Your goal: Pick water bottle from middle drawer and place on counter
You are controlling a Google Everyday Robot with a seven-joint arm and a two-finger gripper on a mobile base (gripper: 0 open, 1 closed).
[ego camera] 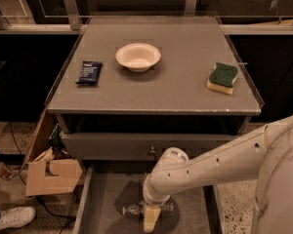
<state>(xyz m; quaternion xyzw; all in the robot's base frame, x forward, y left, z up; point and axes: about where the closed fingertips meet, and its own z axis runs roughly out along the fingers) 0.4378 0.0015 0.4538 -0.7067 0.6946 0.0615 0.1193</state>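
The water bottle [133, 209] lies on its side on the floor of the open middle drawer [105, 199], at the bottom of the view. My gripper [151, 220] hangs straight down over the bottle's middle and hides its label band; the clear ends stick out on both sides. My white arm [219, 162] reaches in from the right. The counter [176, 89] is the flat grey top above the drawer.
On the counter stand a white bowl [138, 56], a dark blue packet [89, 72] at the left and a green-and-yellow sponge [223, 77] at the right. A drawer front with a knob [152, 152] is behind the arm. A cardboard box [51, 177] sits on the floor left of the cabinet.
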